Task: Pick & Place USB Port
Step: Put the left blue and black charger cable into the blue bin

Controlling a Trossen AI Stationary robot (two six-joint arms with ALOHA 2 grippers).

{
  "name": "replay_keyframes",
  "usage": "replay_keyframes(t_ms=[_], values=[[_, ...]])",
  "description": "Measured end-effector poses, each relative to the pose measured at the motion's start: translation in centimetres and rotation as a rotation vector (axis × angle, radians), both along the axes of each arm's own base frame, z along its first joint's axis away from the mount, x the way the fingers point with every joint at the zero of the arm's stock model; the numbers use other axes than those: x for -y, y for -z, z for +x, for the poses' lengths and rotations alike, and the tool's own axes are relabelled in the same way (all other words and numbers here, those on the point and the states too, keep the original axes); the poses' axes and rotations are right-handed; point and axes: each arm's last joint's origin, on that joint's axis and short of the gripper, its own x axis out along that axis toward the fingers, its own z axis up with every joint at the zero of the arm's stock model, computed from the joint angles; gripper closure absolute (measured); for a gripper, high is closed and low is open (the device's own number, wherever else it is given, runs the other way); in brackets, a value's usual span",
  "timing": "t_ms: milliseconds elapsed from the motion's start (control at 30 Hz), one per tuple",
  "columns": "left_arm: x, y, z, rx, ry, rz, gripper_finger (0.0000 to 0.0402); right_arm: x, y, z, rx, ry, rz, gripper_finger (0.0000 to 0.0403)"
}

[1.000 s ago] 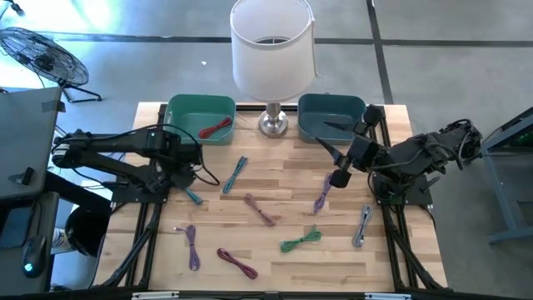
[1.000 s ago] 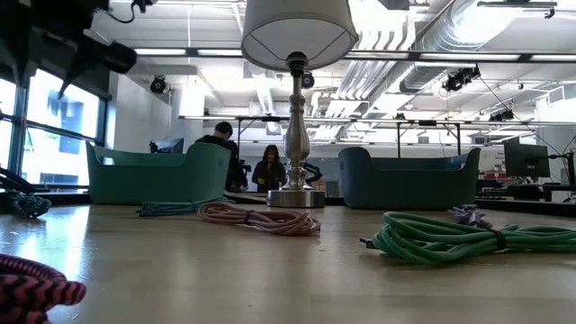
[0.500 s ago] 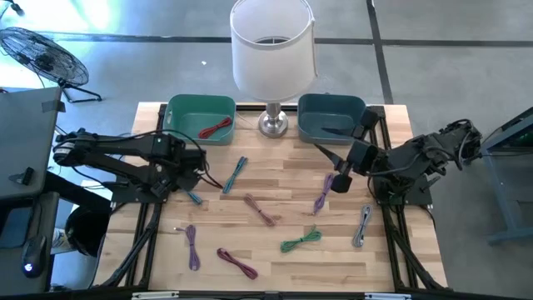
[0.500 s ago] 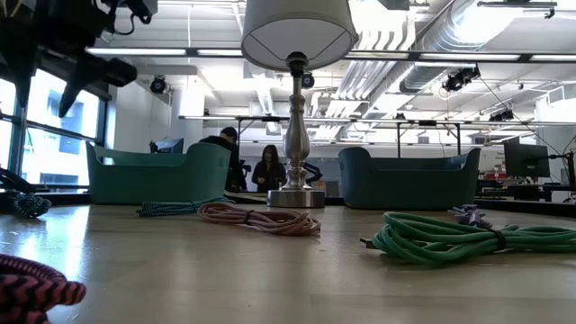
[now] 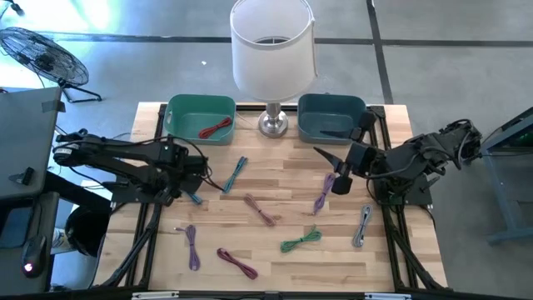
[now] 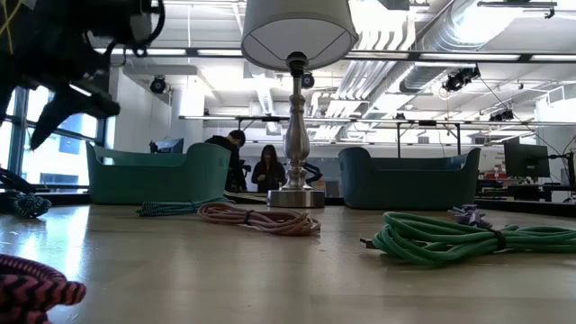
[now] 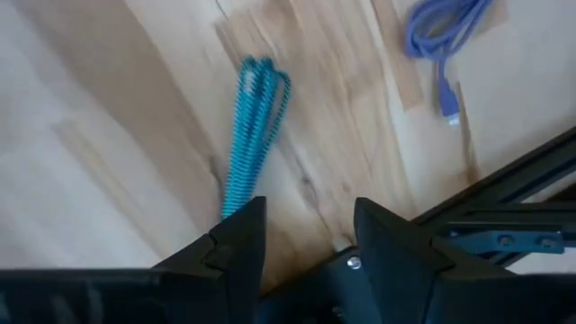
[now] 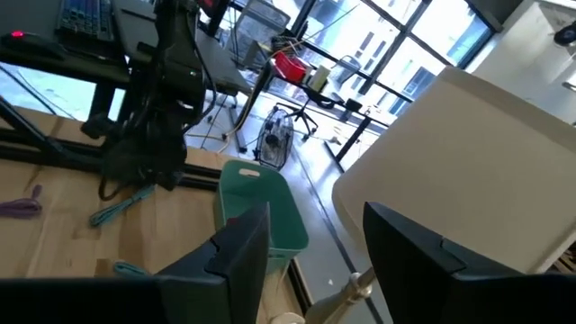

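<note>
Wooden plank table (image 5: 275, 250) holds coiled braided cables (image 5: 300, 241).

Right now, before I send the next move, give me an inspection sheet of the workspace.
Surface: wooden table, cables scattered over it.
Job's things: green bin holds one red cable; blue bin looks empty.
Clutter: lamp between the bins.
Grippers: left gripper open above the teal cable; right gripper open, empty, over the purple cable.
Cables: striped, brown, green, grey, violet, maroon.
Surroundings: fan on the floor; people behind.
</note>
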Motion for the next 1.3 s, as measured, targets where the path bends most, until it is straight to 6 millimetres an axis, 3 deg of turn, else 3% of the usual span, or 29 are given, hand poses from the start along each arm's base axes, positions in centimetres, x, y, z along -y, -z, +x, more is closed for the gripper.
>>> replay_keyframes(t_ms=[300, 633, 1300], values=[[0.0, 2.3, -0.2, -0.015, 0.009, -0.003, 0.0236, -0.1, 0.1, 0.0, -0.01, -0.04, 0.003, 0.023], [-0.3, 2.3, 0.7, 0.06, -0.112, 0.091, 0.0236, -0.2, 0.1, 0.1, -0.014, -0.076, 0.012, 0.0231], [-0.4, 2.4, 1.1, 0.096, -0.091, 0.11, 0.0236, -0.2, 0.1, 0.1, -0.014, -0.084, 0.021, 0.0229]])
